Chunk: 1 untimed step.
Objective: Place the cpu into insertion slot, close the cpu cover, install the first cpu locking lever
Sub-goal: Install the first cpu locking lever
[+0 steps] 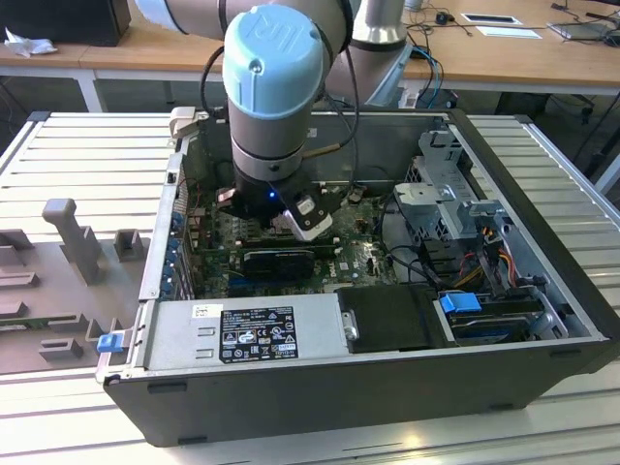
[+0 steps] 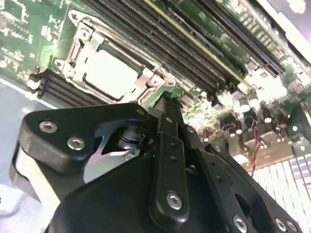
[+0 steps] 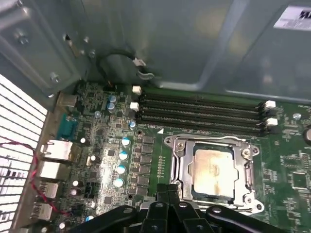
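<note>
The cpu (image 3: pixel 214 169) lies flat in the insertion slot (image 3: pixel 194 191) on the green motherboard, its silver top facing up; it also shows in the second wrist view as a bright square (image 2: pixel 109 73). The cpu cover (image 3: pixel 181 162) is folded down around the chip as a metal frame (image 2: pixel 146 80). My gripper (image 3: pixel 171 195) hovers just beside the socket's near edge, its black fingers (image 2: pixel 165 104) pressed together with nothing between them. In the exterior view the arm's wrist (image 1: pixel 271 184) reaches down into the open computer case above the board.
Long black memory slots (image 3: pixel 204 114) run beside the socket. A black graphics card (image 1: pixel 279 260) lies below the wrist. The power supply (image 1: pixel 252 334), drive cage (image 1: pixel 446 194) and loose cables (image 1: pixel 484 257) crowd the case. Case walls (image 3: pixel 160 43) rise close by.
</note>
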Tool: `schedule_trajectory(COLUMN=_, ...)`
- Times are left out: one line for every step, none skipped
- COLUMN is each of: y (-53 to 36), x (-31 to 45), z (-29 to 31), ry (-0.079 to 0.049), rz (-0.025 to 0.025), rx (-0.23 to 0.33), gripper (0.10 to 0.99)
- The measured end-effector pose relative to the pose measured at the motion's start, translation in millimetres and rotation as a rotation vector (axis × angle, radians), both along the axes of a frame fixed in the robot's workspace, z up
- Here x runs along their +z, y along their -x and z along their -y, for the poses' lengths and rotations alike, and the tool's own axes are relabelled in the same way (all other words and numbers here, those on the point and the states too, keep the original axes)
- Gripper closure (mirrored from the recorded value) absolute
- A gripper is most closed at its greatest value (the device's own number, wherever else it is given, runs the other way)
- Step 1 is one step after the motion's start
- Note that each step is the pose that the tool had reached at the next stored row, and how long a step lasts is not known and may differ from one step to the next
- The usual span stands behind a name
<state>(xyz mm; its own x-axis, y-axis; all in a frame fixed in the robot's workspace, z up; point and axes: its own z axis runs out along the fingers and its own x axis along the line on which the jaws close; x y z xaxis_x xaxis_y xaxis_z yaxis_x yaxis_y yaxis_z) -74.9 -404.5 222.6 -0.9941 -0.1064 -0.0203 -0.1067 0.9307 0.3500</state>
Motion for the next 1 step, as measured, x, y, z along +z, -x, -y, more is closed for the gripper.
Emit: schedule_trajectory(y=0.0, x=0.5, z=-0.1, ry=0.0, rz=0.0, rx=0.0, gripper=0.98)
